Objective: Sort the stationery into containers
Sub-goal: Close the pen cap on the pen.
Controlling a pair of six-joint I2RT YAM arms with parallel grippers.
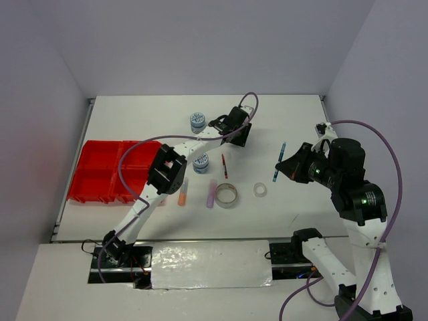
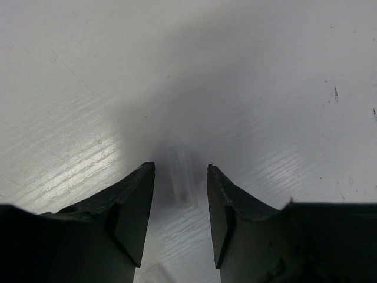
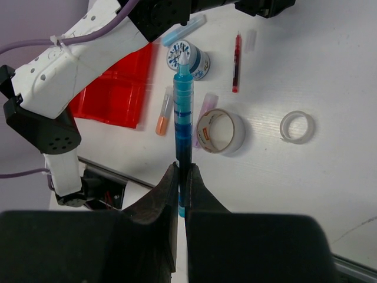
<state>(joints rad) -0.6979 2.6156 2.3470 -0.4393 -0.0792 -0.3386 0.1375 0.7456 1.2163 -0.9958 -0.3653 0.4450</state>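
The right pincer (image 3: 182, 172) is pinching the teal pen (image 3: 184, 112) by its near end, fingers pressed tight on the barrel. The pen seems to be hanging clear of the table (image 3: 306, 194), its long axis running straight out ahead of the fingers. Past it the grey tape ring (image 3: 207, 131) is lying near the clear ring (image 3: 284, 127); an orange-red label is showing on the grey ring's core, its writing too small to read. The lilac stick (image 3: 206, 106) and orange stick (image 3: 163, 115) are lying just left of that. Farther on, a tub (image 3: 197, 62) is sitting beside the red pen (image 3: 236, 62), its blue print giving no legible words. The tray (image 3: 118, 94) is lying leftward of the held pen, beyond the sticks, with the left arm crossing between — so the carry looks like a leftward sweep. Farthest out, the left pincer (image 2: 180, 167) is hovering spread over a small clear piece (image 2: 179, 183), gripping nothing.
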